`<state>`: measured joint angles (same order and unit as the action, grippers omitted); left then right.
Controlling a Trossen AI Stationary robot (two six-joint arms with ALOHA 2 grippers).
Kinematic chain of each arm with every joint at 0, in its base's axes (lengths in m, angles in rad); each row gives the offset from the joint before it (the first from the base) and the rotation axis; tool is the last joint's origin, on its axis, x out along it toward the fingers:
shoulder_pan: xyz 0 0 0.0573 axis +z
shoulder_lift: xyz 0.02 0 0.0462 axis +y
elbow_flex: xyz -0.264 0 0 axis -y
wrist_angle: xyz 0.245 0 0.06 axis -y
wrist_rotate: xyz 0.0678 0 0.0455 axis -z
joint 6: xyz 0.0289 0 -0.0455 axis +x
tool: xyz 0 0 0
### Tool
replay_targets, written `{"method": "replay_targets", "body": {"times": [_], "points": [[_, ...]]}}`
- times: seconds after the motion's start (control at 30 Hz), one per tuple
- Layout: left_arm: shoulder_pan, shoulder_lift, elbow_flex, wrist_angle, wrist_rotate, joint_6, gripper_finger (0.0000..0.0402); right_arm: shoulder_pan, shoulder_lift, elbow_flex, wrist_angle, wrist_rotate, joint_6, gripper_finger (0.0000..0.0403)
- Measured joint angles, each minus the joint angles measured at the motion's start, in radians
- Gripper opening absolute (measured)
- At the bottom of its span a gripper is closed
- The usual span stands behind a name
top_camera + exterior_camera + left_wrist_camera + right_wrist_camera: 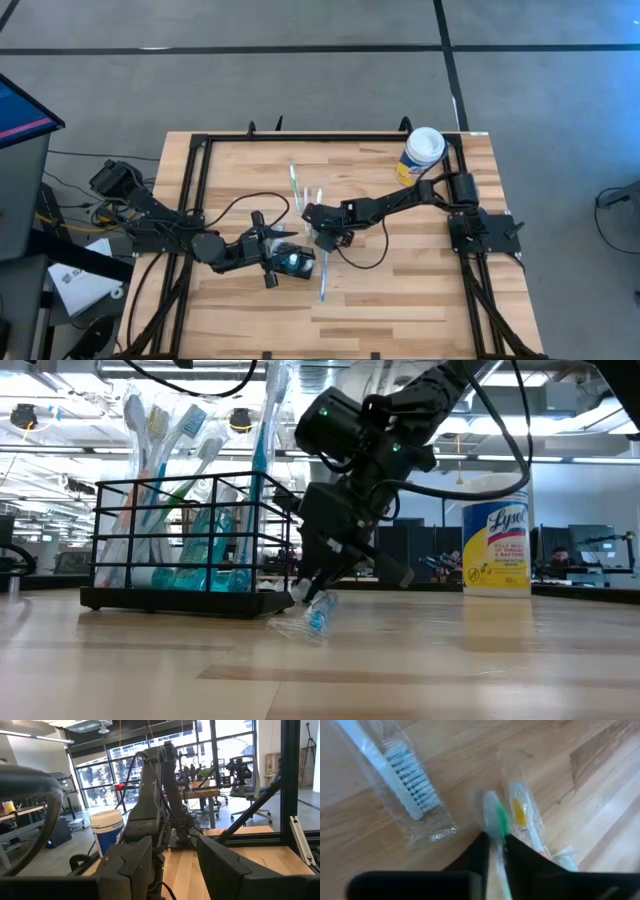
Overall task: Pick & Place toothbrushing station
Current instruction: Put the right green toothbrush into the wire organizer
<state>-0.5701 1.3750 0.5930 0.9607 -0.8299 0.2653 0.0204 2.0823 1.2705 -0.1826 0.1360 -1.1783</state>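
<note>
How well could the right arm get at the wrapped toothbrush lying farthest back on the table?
Probably within reach: that toothbrush lies on bare wood with nothing over it. But the right tool is shut on a green toothbrush, so it would likely have to release that first.

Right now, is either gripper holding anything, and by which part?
The right gripper pinches a green-and-white toothbrush by its neck, just below the head. The left gripper sits by the toothbrushing station; it holds nothing.
</note>
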Motion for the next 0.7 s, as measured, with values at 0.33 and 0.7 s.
{"method": "replay_targets", "body": {"times": [0.33,0.7], "points": [[0.000,0.000,0.000,-0.001,0.000,0.000,0.0150,-0.001,0.003,0.000,0.008,-0.001,0.055,0.0003],[0.000,0.000,0.000,-0.002,0.000,0.000,0.0150,-0.010,-0.057,-0.006,-0.013,0.020,0.216,0.0000]]}}
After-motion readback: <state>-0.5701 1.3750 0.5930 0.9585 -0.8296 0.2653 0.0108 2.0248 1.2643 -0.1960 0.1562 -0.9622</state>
